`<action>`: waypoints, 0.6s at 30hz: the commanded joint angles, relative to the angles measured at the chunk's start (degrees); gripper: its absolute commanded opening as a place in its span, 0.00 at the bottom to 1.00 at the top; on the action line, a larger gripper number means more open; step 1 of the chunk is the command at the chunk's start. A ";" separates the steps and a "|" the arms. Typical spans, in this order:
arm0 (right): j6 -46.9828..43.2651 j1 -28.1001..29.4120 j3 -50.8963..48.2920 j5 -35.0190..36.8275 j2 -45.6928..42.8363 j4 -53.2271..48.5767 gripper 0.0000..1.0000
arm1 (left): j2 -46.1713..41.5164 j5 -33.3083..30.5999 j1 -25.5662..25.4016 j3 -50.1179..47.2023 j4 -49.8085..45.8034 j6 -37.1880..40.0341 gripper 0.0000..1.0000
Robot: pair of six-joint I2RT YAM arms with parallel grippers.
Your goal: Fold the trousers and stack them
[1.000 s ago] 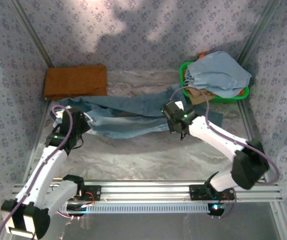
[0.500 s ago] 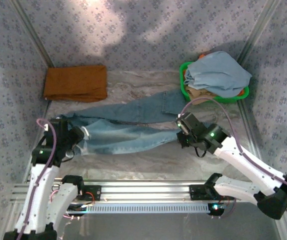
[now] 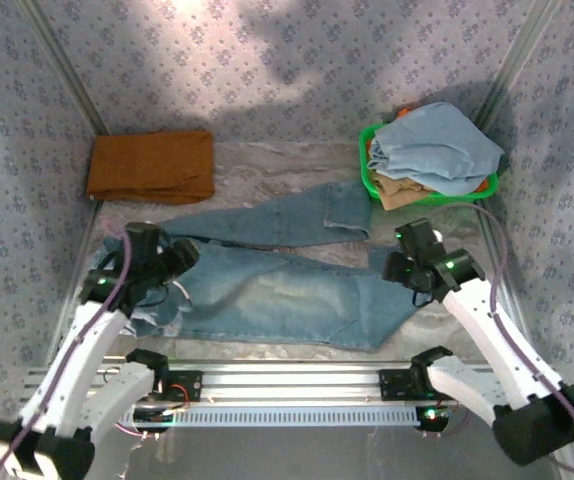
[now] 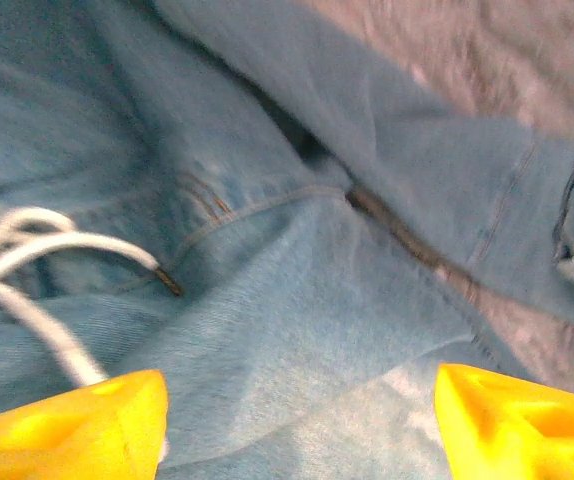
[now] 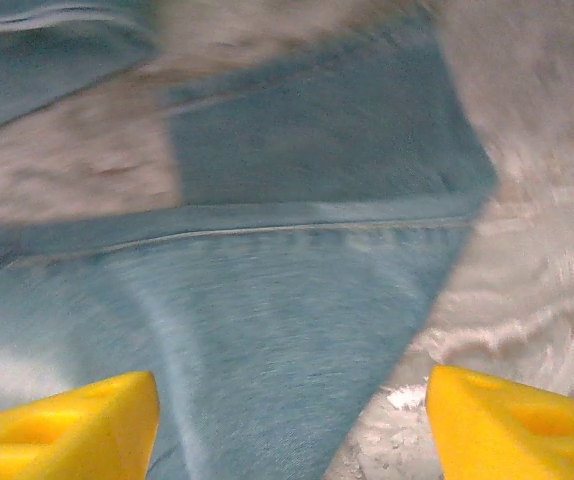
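The trousers (image 3: 277, 295), mid-blue jeans with pale faded thighs, lie spread flat on the table. One leg runs up-right towards the basket and the other stretches right along the front. My left gripper (image 3: 164, 262) hangs over the waist end. In the left wrist view it (image 4: 297, 430) is open, its yellow fingertips (image 4: 77, 430) wide apart above the denim (image 4: 297, 300), beside a white drawstring (image 4: 37, 250). My right gripper (image 3: 409, 266) is over the leg's hem end. In the right wrist view it (image 5: 292, 425) is open above the hem corner (image 5: 297, 330), holding nothing.
An orange-brown folded garment (image 3: 152, 165) lies at the back left. At the back right, a green basket (image 3: 367, 165) holds a pale grey-blue garment (image 3: 437, 150). Patterned walls close in both sides. A metal rail (image 3: 287, 380) runs along the near edge.
Both grippers have gone from shut to open and let go of the trousers. They were pulled nearer and stretched out flat. The right gripper moved right.
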 commanded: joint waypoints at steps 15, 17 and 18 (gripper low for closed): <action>-1.78 -29.68 -17.09 -27.66 16.16 25.68 0.49 | 19.52 5.87 11.09 -15.34 27.63 -0.62 0.69; -2.05 -29.81 -17.03 -28.35 18.16 26.85 0.35 | 18.20 6.36 11.40 -15.46 27.15 -0.05 0.69; -2.23 -29.91 -16.87 -28.75 19.05 27.23 0.27 | 17.41 6.36 11.56 -15.37 26.64 0.21 0.69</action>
